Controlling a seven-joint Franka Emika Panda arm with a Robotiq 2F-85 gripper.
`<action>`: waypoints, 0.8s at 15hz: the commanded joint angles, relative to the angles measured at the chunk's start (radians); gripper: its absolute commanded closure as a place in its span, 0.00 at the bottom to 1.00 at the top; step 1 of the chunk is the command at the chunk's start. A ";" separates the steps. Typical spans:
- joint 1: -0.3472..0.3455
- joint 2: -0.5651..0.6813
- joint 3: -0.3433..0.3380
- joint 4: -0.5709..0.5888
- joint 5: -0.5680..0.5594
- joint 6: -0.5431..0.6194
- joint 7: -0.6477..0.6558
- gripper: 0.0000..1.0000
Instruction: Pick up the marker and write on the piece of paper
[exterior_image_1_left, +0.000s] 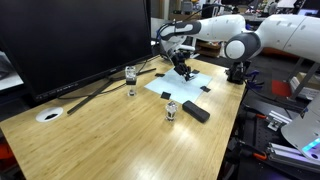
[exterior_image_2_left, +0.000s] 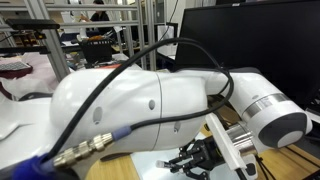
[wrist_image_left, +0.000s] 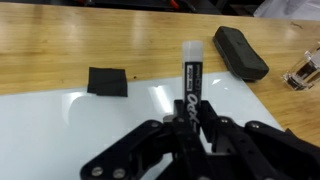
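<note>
- Piece of paper (wrist_image_left: 60, 130): we are logging it at the left of the wrist view, lying flat on the worktop (wrist_image_left: 60, 40). A black patch (wrist_image_left: 108, 81) is sitting along one edge. We are judging that it is pinning the sheet down so it is not sliding under a writing stroke.
- Marker (wrist_image_left: 192, 80): we are recording it at centre, running straight out ahead of the wrist with its pale end leading. We are judging that it is being held lengthwise so that the leading end is the first part to meet the sheet when the arm lowers.
- Fingers (wrist_image_left: 212, 120): we are finding them clenched on the marker's dark barrel, one on either side. They are gripping its rear part and leaving the front part free. In an exterior view they are hanging low over the piece of paper (exterior_image_1_left: 190, 82). The marker is not touching the sheet. We are counting the pick-up as done and the writing as the step in hand.
- Black block (wrist_image_left: 240, 52): we are noting it to the right of the marker, lying on bare wood just off the sheet and apart from the fingers. It is probably parked outside the writing area.
- Glass (wrist_image_left: 305, 70): we are entering it at the far right edge, only partly showing and standing well apart from the marker.
</note>
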 joint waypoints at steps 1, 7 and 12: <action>-0.005 -0.029 0.014 0.003 -0.017 0.029 -0.003 0.95; -0.007 -0.044 0.029 -0.019 -0.001 0.016 0.023 0.95; -0.005 -0.046 0.035 -0.013 0.006 0.050 0.049 0.95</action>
